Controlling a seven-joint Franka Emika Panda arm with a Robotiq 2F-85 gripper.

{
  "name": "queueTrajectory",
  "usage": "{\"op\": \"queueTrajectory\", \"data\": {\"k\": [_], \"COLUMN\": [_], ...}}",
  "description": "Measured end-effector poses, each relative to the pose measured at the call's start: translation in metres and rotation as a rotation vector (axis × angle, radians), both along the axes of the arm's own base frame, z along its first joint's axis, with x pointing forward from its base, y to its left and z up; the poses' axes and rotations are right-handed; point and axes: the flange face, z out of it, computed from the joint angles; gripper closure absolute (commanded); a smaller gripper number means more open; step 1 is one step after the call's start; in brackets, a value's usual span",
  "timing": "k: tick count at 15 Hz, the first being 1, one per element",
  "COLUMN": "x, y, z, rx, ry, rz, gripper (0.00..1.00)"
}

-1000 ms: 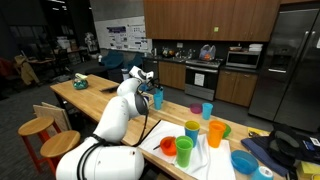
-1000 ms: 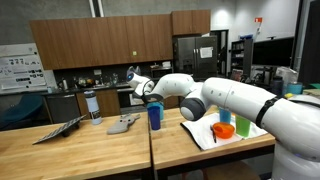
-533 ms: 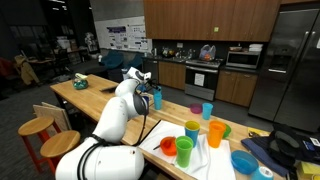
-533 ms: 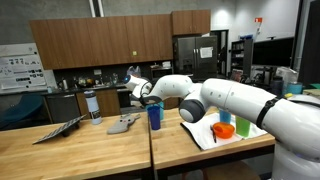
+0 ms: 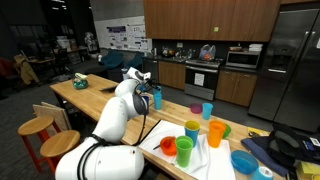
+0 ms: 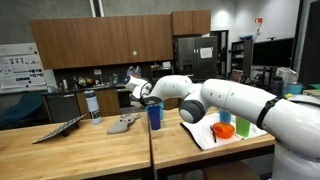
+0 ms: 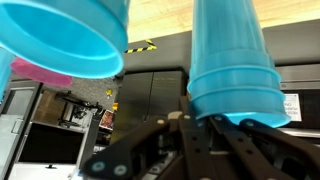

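The arm shifted only slightly over the last second: gripper [image 6: 149, 101] stays pinched narrow on the rim of 1 tall blue plastic cup [image 6: 154, 117] nested in another blue cup, so the grip looks settled.

Your tally, in an exterior view: five blue cups [image 5: 208, 110], one pink cup [image 5: 196, 108], two orange cups [image 5: 216, 132], one yellow-green cup [image 5: 191, 129], one green cup [image 5: 185, 153], one blue bowl [image 5: 244, 161], two stools [image 5: 36, 127]. Your wrist view: three blue cups, one pink cup. In an exterior view you also get one bottle [image 6: 92, 104].
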Motion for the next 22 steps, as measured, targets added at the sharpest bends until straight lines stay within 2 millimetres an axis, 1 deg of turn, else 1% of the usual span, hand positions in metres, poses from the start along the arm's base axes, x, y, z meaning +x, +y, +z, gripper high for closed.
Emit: {"op": "queueTrajectory", "data": {"k": [1,4,6,15,16,17,18,22], "x": [0.000,-0.002,-0.003,-0.003,-0.003,-0.003,-0.003,-0.003], "y": [0.001,0.003,0.004,0.005,0.005,0.005,0.005,0.004], "z": [0.000,-0.010,-0.014,-0.014,-0.014,-0.014,-0.014,-0.011], "rx": [0.000,-0.003,-0.004,-0.001,-0.001,-0.001,-0.002,-0.004], "ry": [0.000,0.010,0.011,0.010,0.010,0.010,0.010,0.004], "rz": [0.001,0.000,0.000,-0.002,-0.002,-0.002,-0.002,-0.003], "gripper": [0.85,0.66,0.64,0.64,0.39,0.38,0.35,0.09]}}
